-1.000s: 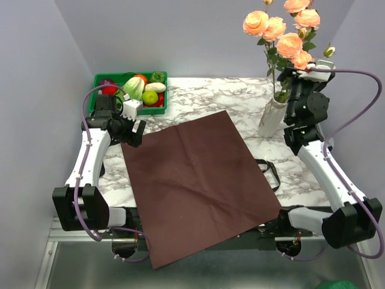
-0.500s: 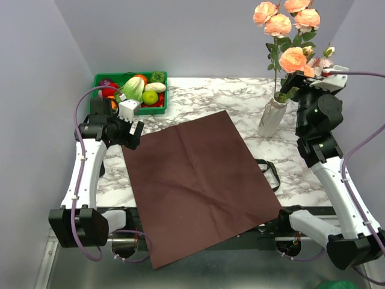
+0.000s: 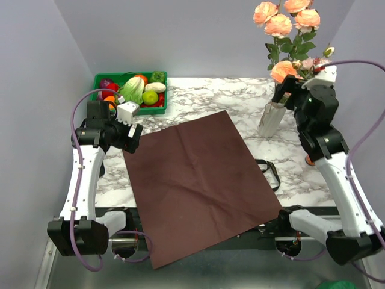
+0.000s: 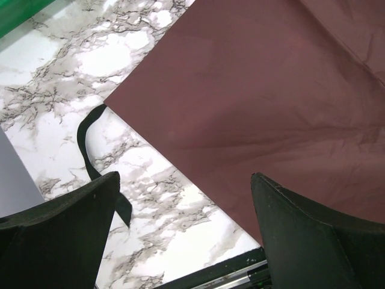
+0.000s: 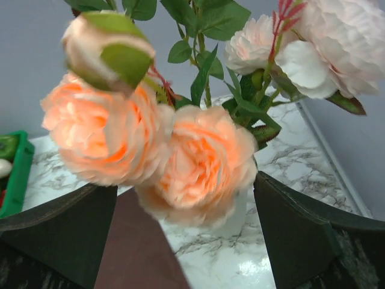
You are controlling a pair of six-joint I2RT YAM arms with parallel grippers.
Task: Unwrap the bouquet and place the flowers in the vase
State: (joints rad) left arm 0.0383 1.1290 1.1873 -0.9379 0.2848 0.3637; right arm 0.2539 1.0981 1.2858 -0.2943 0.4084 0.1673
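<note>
1. Since a second ago the right arm has shifted lower beside the vase [image 3: 272, 117], and the flowers [image 3: 283, 24] have regrouped more upright; the left arm has moved only slightly.
2. Nearest, the maroon paper sheet [image 3: 198, 180] lies flat and open, its near corner hanging over the worktop [image 3: 222, 96] edge. The black ribbon [image 3: 269, 171] lies loose just beside its right edge.
3. The left pincer [image 4: 183, 192] hangs at the sheet's far-left corner, jaws wide and nothing between them.
4. Farther back, the stems stand in the vase. The right pincer [image 5: 184, 180] gapes wide around a peach bloom, seemingly unclasped, though contact is hard to judge.
5. Far left sits the green tray [image 3: 129, 74] of vegetables.
6. Unwrapping looks done and the flowers placed, so release is the step in hand. Next, the right pincer should back straight out without snagging the low bloom or tipping the vase.
</note>
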